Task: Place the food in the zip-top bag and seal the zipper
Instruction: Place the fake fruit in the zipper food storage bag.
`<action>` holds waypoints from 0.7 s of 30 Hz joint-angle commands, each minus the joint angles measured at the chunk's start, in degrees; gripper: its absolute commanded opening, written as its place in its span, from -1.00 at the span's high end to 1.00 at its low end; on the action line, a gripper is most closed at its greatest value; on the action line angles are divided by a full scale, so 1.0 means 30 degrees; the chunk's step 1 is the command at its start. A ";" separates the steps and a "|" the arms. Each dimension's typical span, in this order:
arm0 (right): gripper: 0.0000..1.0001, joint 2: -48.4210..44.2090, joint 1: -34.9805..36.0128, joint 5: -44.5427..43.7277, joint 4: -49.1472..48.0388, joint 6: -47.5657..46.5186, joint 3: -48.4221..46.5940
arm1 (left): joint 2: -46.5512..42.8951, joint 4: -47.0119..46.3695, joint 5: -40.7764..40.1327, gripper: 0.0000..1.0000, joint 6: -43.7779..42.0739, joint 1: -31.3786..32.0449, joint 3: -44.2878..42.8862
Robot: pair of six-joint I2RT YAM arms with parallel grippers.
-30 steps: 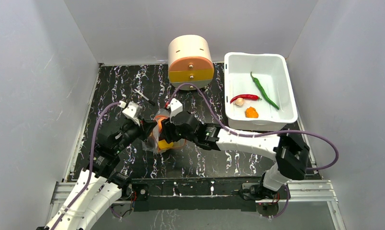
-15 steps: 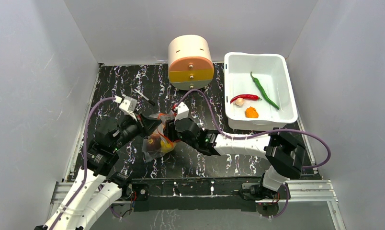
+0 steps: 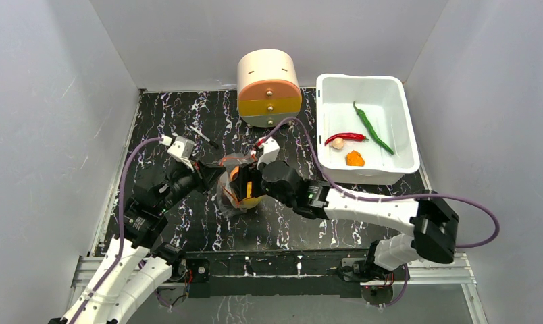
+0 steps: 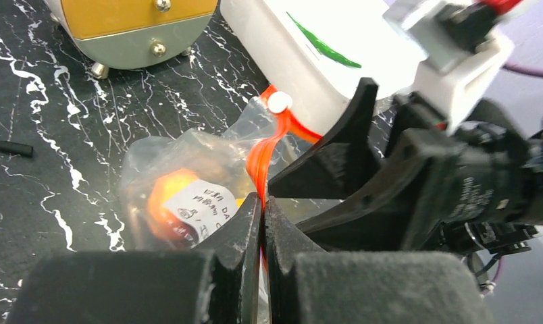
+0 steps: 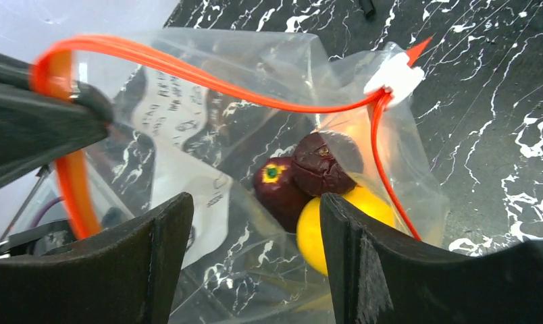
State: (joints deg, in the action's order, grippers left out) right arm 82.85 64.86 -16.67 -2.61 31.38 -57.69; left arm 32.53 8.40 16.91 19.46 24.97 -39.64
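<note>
The clear zip-top bag (image 3: 234, 196) hangs at the table's middle, its mouth open. My left gripper (image 4: 263, 202) is shut on its orange-red zipper (image 4: 263, 152), at the far end from the white slider (image 4: 278, 102). Looking down into the mouth, my right gripper (image 5: 255, 223) stands open with bag film and food below its fingers. Inside lie a yellow lemon (image 5: 373, 202), a dark maroon piece (image 5: 326, 162), a dark red fruit (image 5: 279, 185) and an orange fruit (image 4: 162, 196). More food sits in the tub: green chili (image 3: 372, 126), red chili (image 3: 344, 138), beige bulb (image 3: 338, 143), orange fruit (image 3: 354, 158).
The white tub (image 3: 407, 135) stands at the back right of the black marbled table. A round cream and yellow drawer unit (image 3: 269, 88) sits at the back centre, and a black pen (image 3: 202, 135) lies to its left. White walls enclose the table.
My right gripper's jaws have opened wider and the hand has shifted a little to the right, its elbow swinging right. The bag moved right with it. The left gripper kept its hold.
</note>
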 commanded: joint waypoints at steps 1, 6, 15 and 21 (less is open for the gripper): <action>-0.33 -0.1690 0.0030 -0.0213 0.1077 -0.0029 -0.0552 | -0.0210 -0.0591 -0.0535 1.00 -0.1418 0.0086 0.0296; -0.31 -0.2639 0.0005 0.0598 0.2179 -0.0451 -0.1223 | 0.0166 -0.0340 -0.0983 1.00 -0.2295 0.0085 0.0410; -0.25 -0.3154 -0.0092 0.1920 0.5703 -0.2212 -0.4313 | 0.0317 0.0172 -0.1544 1.00 -0.3770 0.0084 0.0650; -0.26 -0.3820 -0.2457 0.0639 0.8306 -0.4086 -0.5913 | -0.0263 -0.0046 -0.1113 1.00 -0.3905 0.0084 0.1095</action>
State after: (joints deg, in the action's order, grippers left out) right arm 73.89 63.18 -12.01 17.67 23.92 -70.19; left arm 33.01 8.75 12.82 9.32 24.97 -37.10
